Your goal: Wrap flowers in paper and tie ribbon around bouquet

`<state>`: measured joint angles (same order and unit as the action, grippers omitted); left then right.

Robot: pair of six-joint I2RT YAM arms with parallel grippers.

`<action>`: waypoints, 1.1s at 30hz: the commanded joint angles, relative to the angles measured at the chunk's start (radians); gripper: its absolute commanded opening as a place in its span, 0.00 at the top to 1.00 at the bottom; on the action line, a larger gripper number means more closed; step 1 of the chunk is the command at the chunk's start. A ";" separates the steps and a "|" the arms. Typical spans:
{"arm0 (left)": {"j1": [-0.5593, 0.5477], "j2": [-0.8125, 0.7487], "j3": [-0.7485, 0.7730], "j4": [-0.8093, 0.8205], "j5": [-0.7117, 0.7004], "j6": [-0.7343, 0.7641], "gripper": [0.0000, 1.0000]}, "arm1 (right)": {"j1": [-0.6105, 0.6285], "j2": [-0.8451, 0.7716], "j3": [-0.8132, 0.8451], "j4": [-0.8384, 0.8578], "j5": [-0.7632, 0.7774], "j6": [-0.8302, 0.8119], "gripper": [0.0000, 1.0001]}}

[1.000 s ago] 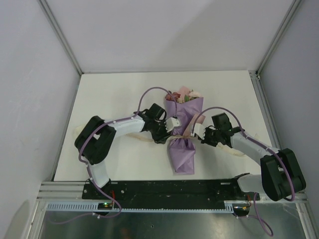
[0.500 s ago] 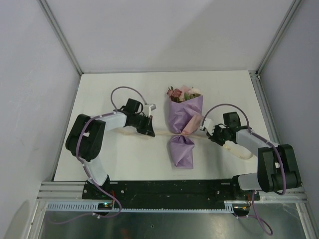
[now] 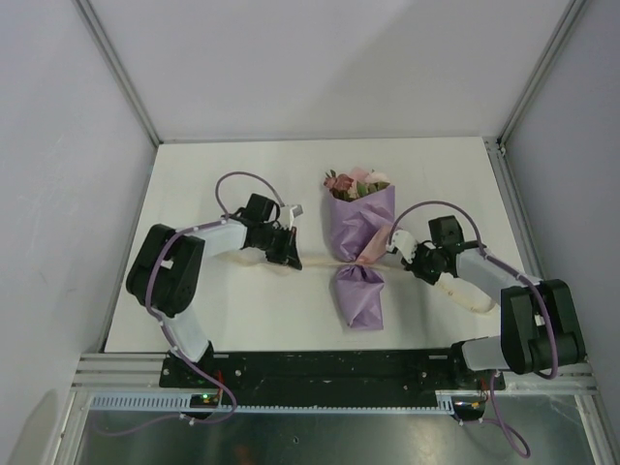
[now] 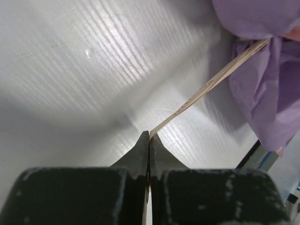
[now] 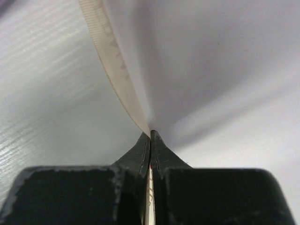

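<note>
Bouquet (image 3: 360, 228) — long axis near-to-far, flowers (image 3: 351, 182) far; left pincer (image 4: 149, 136) and right pincer (image 5: 150, 135) each pinch the ribbon (image 4: 211, 82).

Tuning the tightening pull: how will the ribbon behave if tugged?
Probably floppy and light: the ribbon is a thin strip, straight only where stretched from either gripper to bouquet. It might slip; the right gripper pinches it just at its tips.
</note>
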<state>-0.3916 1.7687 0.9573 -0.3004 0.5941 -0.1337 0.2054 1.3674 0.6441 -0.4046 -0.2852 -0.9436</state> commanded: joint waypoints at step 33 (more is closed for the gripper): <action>-0.044 -0.082 0.082 -0.334 -0.289 0.480 0.40 | 0.051 0.084 0.127 -0.209 -0.060 0.017 0.99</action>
<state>-0.4347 1.6691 1.0187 -0.5606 0.3611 0.2485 0.2649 1.4479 0.7429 -0.5846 -0.3531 -0.9188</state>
